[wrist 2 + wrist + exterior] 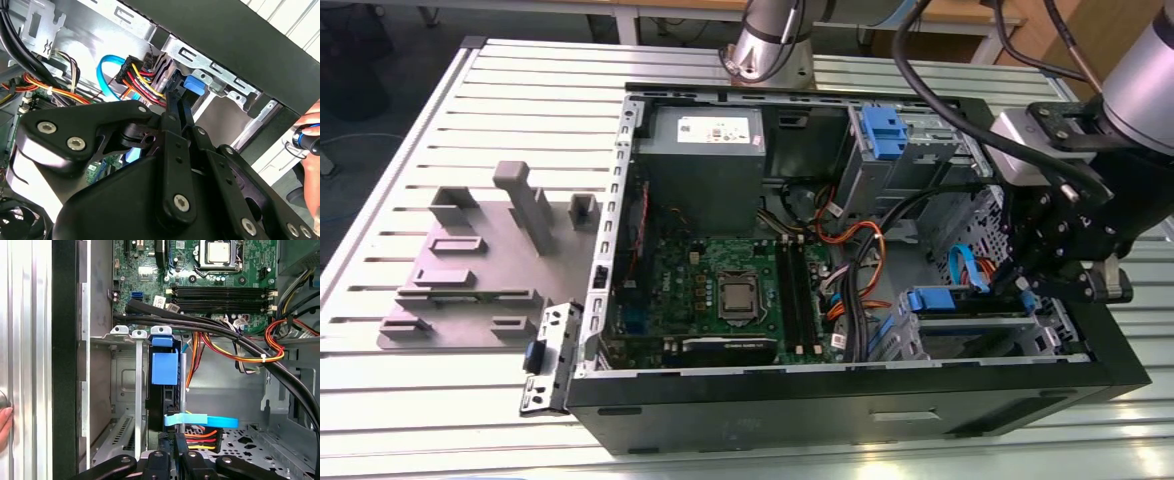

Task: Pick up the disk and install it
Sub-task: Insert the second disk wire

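You have the gripper (1047, 290) at the rear edge of the disk (164, 390), already standing on edge in its drive cage (135, 385), long axis running straight ahead; finger state I cannot tell.

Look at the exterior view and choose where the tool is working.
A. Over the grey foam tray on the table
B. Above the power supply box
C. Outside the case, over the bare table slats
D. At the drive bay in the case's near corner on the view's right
D: in the exterior view the tool hangs inside the open computer case, right beside the blue carrier of the disk seated in the drive bay.
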Available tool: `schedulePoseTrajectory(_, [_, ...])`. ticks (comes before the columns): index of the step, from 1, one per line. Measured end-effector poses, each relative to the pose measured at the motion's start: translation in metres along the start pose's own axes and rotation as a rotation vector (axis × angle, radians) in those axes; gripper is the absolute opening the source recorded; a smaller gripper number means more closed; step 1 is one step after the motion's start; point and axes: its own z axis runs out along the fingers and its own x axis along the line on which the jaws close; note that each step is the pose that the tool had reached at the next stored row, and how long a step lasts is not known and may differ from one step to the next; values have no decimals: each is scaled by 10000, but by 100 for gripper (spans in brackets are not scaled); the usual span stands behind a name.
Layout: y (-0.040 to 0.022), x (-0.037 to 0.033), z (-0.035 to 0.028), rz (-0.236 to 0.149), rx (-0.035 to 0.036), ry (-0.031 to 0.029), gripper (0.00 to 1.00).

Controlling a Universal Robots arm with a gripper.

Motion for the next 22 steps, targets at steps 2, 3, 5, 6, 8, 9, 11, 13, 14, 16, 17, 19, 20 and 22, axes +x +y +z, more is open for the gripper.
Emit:
schedulePoseTrajectory(2, [0, -1, 6, 62, -1, 3, 16])
schedulePoseTrajectory(3, [0, -1, 12, 85, -2, 5, 16])
schedulePoseTrajectory(5, [1, -1, 23, 114, -2, 5, 16])
schedulePoseTrajectory(6, [1, -1, 24, 123, -3, 7, 16])
schedulePoseTrajectory(8, [0, -1, 24, 123, -2, 8, 16])
schedulePoseTrajectory(9, [1, -1, 26, 123, -2, 5, 16])
schedulePoseTrajectory(11, [1, -1, 40, 124, -2, -4, 16])
schedulePoseTrajectory(13, [1, -1, 43, 124, -2, 2, 16])
schedulePoseTrajectory(14, [1, -1, 43, 123, -2, 2, 16])
schedulePoseTrajectory(16, [1, -1, 46, 123, -2, 0, 16])
schedulePoseTrajectory(17, [3, -2, 52, 123, -2, 1, 16])
schedulePoseTrajectory(19, [6, -1, 57, 123, -3, 4, 16])
schedulePoseTrajectory(20, [6, -1, 57, 123, -3, 4, 16])
schedulePoseTrajectory(22, [6, -2, 60, 123, -2, 0, 16])
